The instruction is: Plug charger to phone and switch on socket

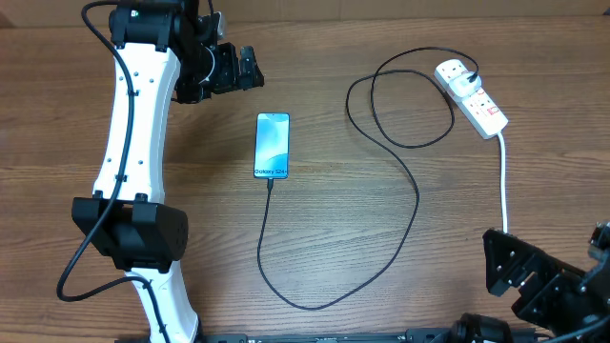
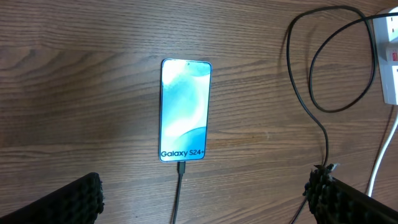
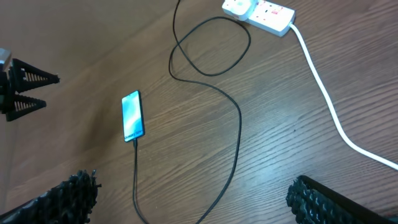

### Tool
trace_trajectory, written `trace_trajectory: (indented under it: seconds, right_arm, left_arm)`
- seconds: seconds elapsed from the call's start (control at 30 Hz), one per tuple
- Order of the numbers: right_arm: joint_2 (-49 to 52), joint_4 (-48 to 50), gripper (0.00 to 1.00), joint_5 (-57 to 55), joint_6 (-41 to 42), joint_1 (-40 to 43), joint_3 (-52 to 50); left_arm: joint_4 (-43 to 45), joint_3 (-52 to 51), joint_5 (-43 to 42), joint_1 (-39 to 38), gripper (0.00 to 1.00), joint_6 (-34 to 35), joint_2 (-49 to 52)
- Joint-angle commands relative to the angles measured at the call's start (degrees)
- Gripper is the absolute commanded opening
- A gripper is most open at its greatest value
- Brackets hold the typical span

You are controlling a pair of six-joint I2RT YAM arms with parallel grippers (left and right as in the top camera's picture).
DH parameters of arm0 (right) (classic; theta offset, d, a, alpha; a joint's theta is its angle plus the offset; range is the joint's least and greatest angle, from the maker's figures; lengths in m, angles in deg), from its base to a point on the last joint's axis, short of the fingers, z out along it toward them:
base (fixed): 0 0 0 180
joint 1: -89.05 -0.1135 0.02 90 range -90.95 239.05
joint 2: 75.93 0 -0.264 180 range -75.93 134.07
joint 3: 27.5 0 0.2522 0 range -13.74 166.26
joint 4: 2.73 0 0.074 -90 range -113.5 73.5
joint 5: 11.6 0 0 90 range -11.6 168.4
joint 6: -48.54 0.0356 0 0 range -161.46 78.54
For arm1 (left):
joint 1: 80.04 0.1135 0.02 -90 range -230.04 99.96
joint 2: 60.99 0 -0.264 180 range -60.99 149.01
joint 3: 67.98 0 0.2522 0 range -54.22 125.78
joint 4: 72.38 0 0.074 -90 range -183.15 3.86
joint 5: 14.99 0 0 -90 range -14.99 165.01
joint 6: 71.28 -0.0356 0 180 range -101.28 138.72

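Note:
The phone (image 1: 272, 145) lies flat mid-table with its light blue screen up, and it also shows in the left wrist view (image 2: 185, 111). The charger's black cable (image 1: 416, 205) meets the phone's short near edge, where its tip (image 2: 181, 165) sits against the rim. It loops right and back to a white plug (image 1: 455, 73) in the socket (image 1: 474, 98) at the far right. My left gripper (image 1: 236, 68) hangs open behind and left of the phone, its pads (image 2: 78, 200) wide apart and empty. My right gripper (image 1: 510, 272) is open at the front right, holding nothing.
A thick white cord (image 1: 503, 181) runs from the socket toward the front right, close to my right gripper. The left arm's white links (image 1: 133, 143) stretch along the table's left side. The cable's slack loops (image 3: 211, 46) lie between phone and socket.

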Motion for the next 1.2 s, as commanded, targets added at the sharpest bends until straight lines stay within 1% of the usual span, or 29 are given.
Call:
trace_trajectory:
  seconds: [0.0,0.17,0.33,0.47,0.7,0.93,1.17]
  right_arm:
    - [-1.4,0.2,1.00,0.0,-0.5,-0.4,-0.4]
    - [-1.7,0.2,1.00,1.0,-1.7,-0.4,-1.3]
    - [-5.6,1.9,1.00,0.9,-1.7,-0.7,-6.3]
    - [-10.3,7.9,1.00,0.9,-1.7,-4.1,-12.6]
    - [-19.2,21.4,1.00,0.9,-1.8,-10.0,-25.1]
    - [-25.2,32.7,1.00,0.5,-1.8,-11.3,-37.2]
    - [-27.6,43.2,1.00,0.4,-2.1,-11.3,-46.7]
  left_arm:
    - [0.1,0.7,-0.6,-0.4,1.00,0.5,0.3]
    - [0.1,0.7,-0.6,-0.4,1.00,0.5,0.2]
    - [0.1,0.7,-0.6,-0.4,1.00,0.5,0.2]
    - [0.1,0.7,-0.6,-0.4,1.00,0.5,0.2]
    - [0.1,0.7,-0.6,-0.4,1.00,0.5,0.2]
    - [0.1,0.7,-0.6,-0.4,1.00,0.5,0.2]
    - [0.1,0.7,-0.6,-0.4,1.00,0.5,0.2]
